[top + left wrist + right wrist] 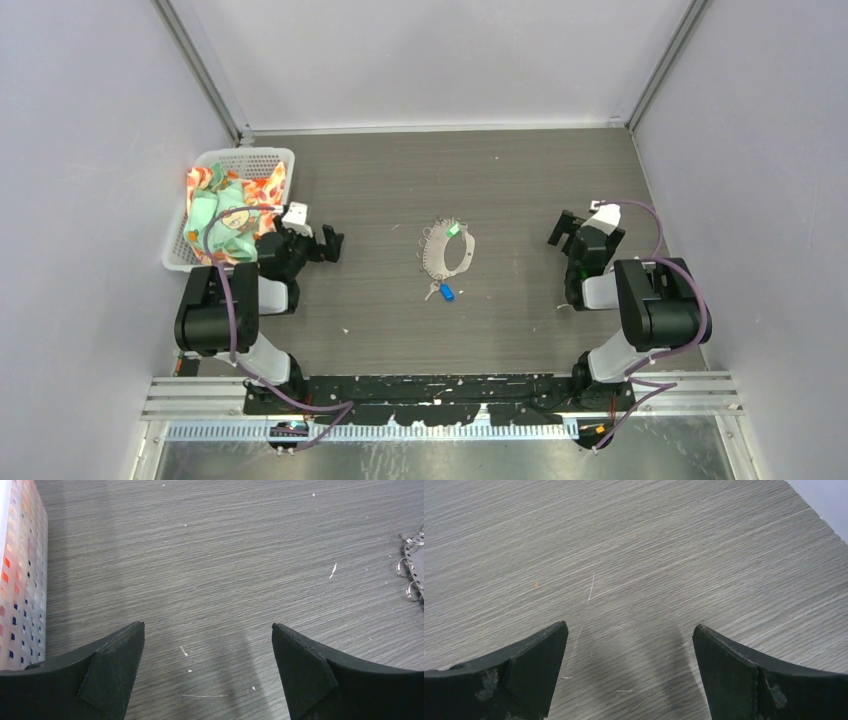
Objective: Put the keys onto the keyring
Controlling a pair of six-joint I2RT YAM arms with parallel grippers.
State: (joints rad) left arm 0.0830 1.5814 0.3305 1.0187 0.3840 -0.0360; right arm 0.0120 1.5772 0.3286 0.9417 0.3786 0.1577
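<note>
Left gripper (330, 245) and right gripper (560, 232) both gape wide.

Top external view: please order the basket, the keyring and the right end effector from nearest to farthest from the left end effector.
1. Basket: just beside the left end effector, on its left.
2. Keyring: at the middle of the table, to its right.
3. Right end effector: on the far right side, beyond the keyring.

The keyring (417, 565) is cut off at the left wrist view's right edge, the basket (22, 575) at its left edge.
</note>
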